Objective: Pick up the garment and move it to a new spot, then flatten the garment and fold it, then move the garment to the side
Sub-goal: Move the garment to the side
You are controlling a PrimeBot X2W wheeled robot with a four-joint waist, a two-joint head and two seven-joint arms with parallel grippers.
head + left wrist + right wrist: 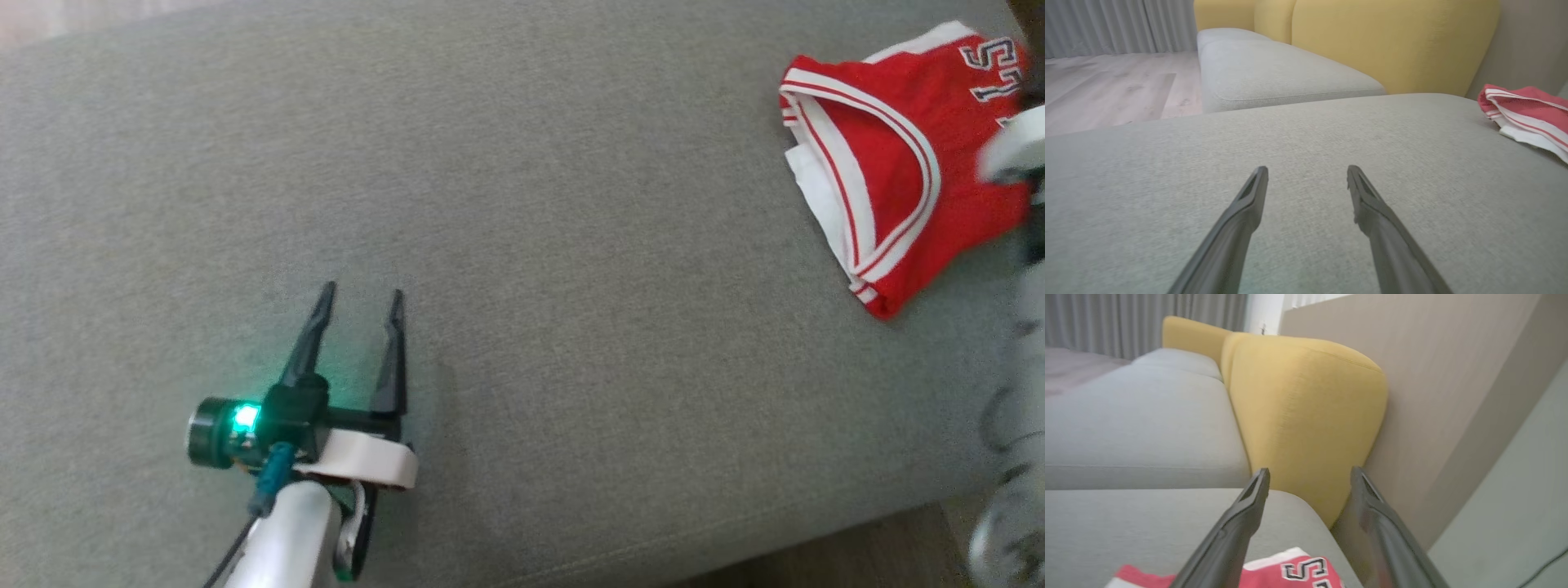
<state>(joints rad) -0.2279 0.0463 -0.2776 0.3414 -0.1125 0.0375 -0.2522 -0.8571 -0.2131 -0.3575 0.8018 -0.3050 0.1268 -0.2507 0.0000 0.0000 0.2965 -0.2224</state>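
The garment (882, 163) is a red jersey with white trim and lettering, lying folded at the far right of the grey sofa seat (571, 286). My left gripper (362, 291) hovers low over bare seat at the lower left, open and empty, far from the jersey. In the left wrist view that gripper (1307, 169) points across the cushion, with the garment (1523, 108) off to its right. My right gripper (1309, 473) is open with nothing between its fingers, above the garment (1298, 571). The right arm (1016, 139) shows as a pale blur over the jersey's right part.
Yellow back cushions (1306, 412) stand behind the seat, against a beige wall (1433, 375). A second grey seat cushion (1274, 73) lies beyond. Wood floor (1106, 90) lies past the sofa's edge, and the seat's front edge (735, 547) runs along the lower right.
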